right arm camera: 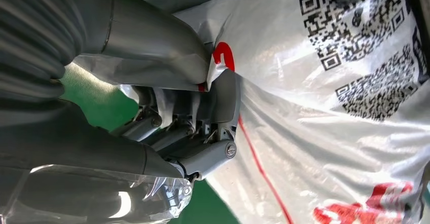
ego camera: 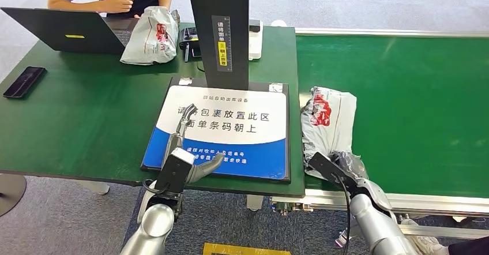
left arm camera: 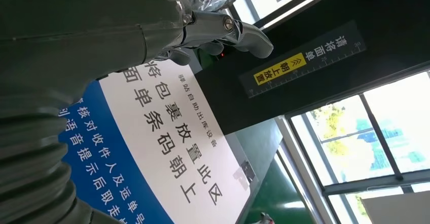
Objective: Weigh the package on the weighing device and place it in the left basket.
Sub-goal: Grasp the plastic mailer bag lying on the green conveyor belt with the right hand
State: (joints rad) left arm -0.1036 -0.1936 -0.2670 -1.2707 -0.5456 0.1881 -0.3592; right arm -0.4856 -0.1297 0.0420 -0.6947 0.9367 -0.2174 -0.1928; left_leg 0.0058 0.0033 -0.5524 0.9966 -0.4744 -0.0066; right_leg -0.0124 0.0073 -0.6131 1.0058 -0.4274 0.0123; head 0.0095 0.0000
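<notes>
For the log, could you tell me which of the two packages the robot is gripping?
The package on the green belt, gripped at its near end by the right hand. The other package lies by the laptop.

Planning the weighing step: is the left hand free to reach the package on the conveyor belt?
Probably not easily: the left hand rests over the scale, while the right hand grips the package.

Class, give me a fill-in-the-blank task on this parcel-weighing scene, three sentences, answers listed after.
1. The right hand grips the white package lying on the green ____.
2. The left hand rests over the blue and white ____.
3. Beside the second package on the table sits an open ____.

Answers: conveyor belt; weighing pad; laptop
</notes>
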